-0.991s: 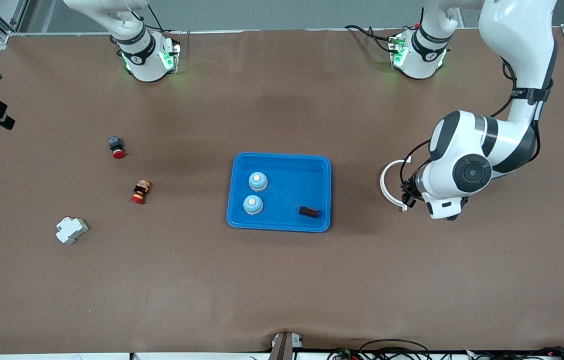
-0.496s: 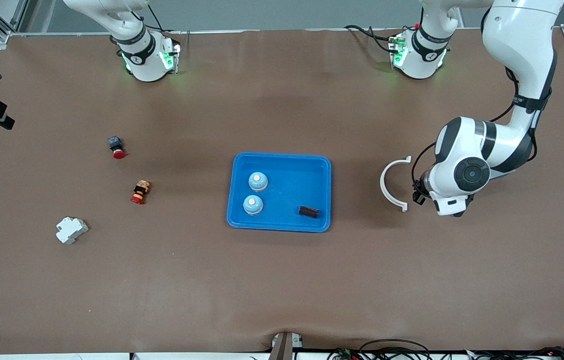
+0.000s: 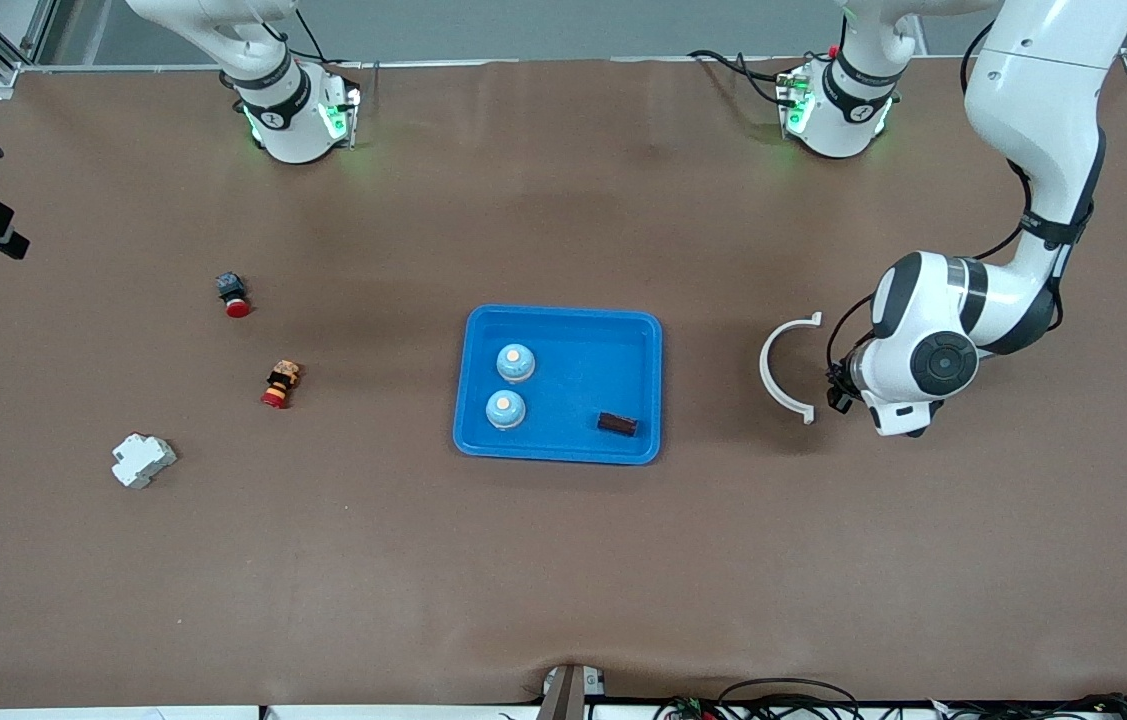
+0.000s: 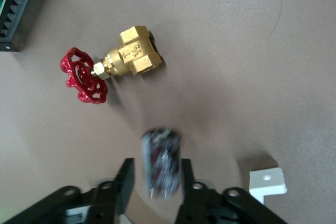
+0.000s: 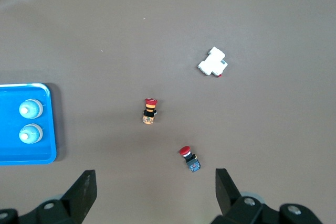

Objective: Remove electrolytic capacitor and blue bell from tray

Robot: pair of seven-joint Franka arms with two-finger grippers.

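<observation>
Bells (image 3: 515, 363), capacitor (image 3: 617, 424) in tray (image 3: 583, 318)

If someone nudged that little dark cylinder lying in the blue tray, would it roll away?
Probably a little: the dark cylinder lies on its side, so it could roll. The blue tray has a raised rim that would likely stop it. It looks small, so probably light.

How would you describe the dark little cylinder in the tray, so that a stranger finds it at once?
Look for the blue tray in the middle of the brown table. Inside it, go to the corner nearest the front camera, toward the left arm's end. The dark cylinder lies there on its side, alone, apart from the two round blue bells.
</observation>
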